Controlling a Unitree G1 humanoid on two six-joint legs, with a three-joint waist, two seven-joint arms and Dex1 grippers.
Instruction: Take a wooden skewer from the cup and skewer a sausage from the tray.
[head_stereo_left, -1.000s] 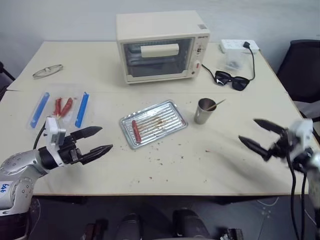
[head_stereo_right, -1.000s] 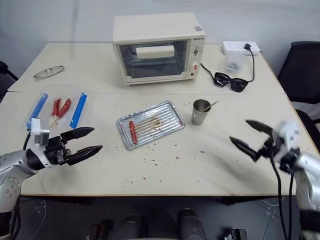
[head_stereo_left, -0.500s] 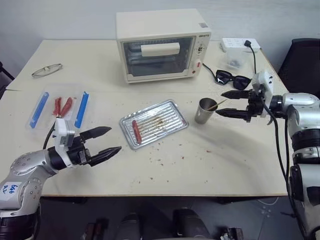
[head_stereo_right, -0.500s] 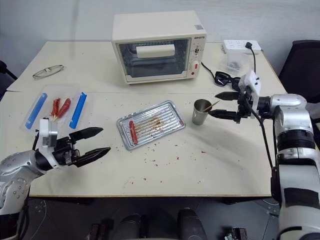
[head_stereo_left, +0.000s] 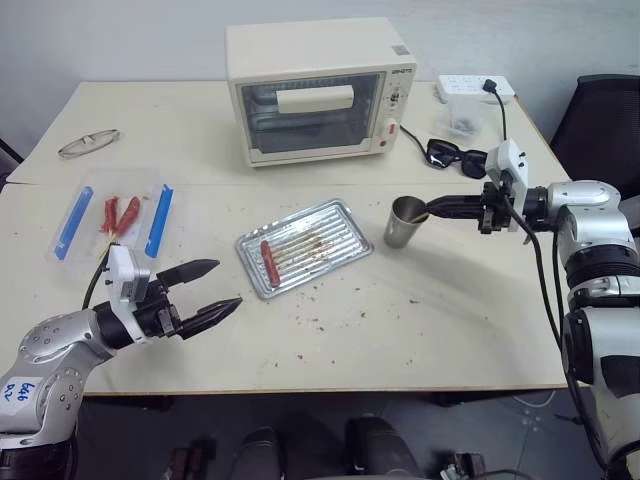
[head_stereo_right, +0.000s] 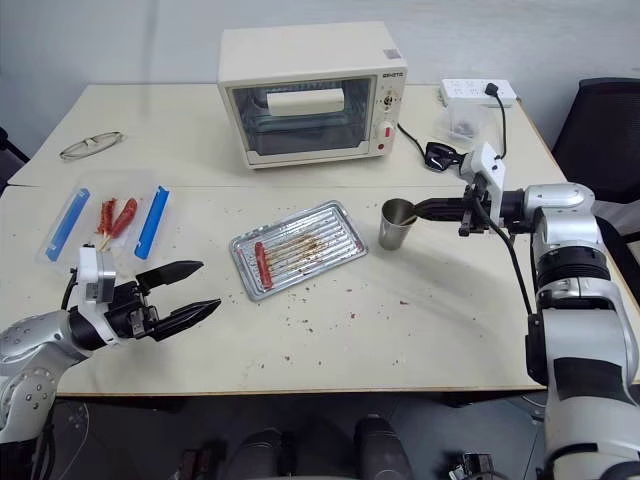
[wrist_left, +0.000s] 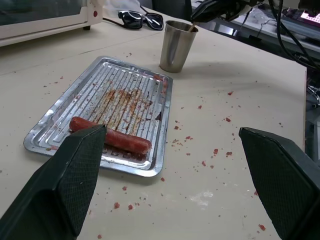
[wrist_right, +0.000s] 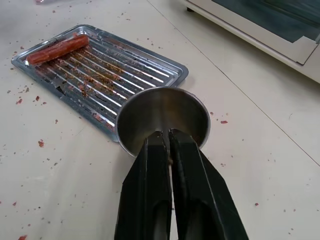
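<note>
Nearest the robot, left gripper (head_stereo_left: 207, 291) hovers spread wide, empty. Past it, sausage (head_stereo_left: 269, 262) lies in tray (head_stereo_left: 345, 215). Farther, right gripper (head_stereo_left: 427, 207) is clenched at cup (head_stereo_left: 404, 226) rim, presumably on wooden skewer (wrist_left: 191, 27); a slanted pull could tip the cup.

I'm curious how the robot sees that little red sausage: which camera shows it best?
The left wrist view: the sausage lies large and close at the near end of the tray. The right wrist view shows it smaller at the tray's far corner; both eye views show only a small red strip.
</note>
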